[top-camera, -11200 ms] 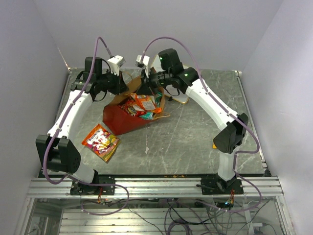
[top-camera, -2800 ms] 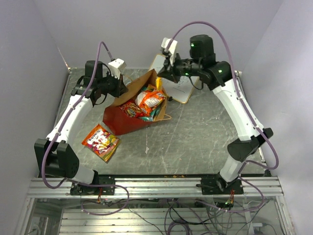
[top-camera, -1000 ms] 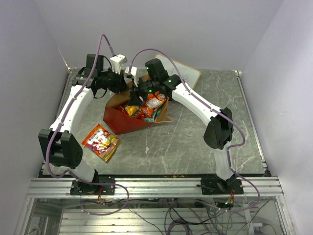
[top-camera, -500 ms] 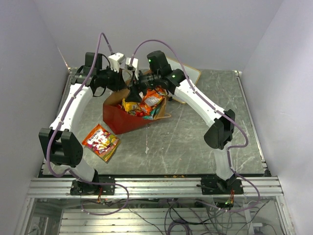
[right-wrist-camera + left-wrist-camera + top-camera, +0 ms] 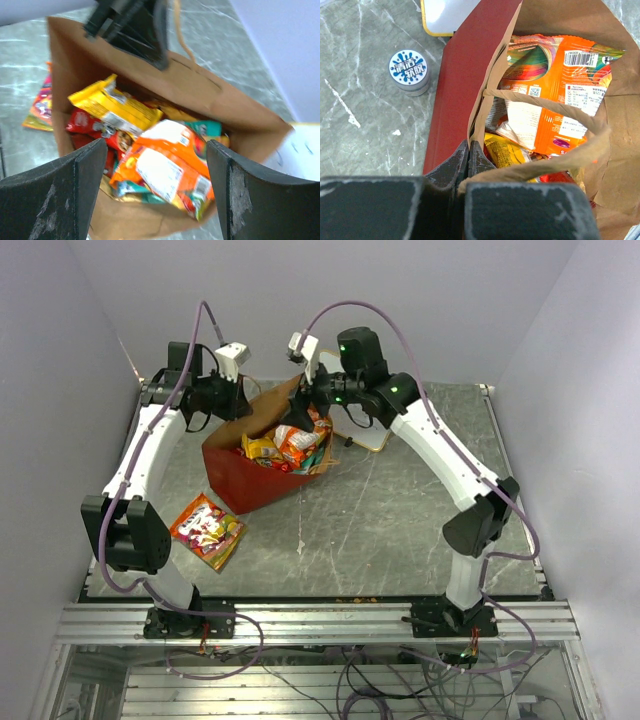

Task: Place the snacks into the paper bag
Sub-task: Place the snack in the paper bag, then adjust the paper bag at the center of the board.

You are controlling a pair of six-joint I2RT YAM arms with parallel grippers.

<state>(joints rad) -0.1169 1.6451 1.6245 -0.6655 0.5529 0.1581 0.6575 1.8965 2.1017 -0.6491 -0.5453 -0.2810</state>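
The red paper bag (image 5: 238, 478) stands open on the table, brown inside (image 5: 210, 95). My left gripper (image 5: 243, 403) is shut on its rim (image 5: 469, 150) at the back left. Several snacks lie inside: a large orange chip bag (image 5: 555, 75), a yellow packet (image 5: 115, 107), red and teal packs. My right gripper (image 5: 308, 388) hangs open above the bag's mouth, and nothing is between its fingers (image 5: 156, 165); the orange packet (image 5: 165, 170) lies loose below it. One more colourful snack packet (image 5: 207, 530) lies on the table left of the bag.
A white writing board (image 5: 362, 428) with a yellow rim lies behind the bag on the right. A small round tin (image 5: 410, 72) with a blue and white lid stands on the table next to the bag's red wall. The table edge runs close behind both grippers.
My right gripper has opened, left the orange packet in the bag and drawn up and back to the right. The left gripper has pulled the bag's rim slightly back and left.
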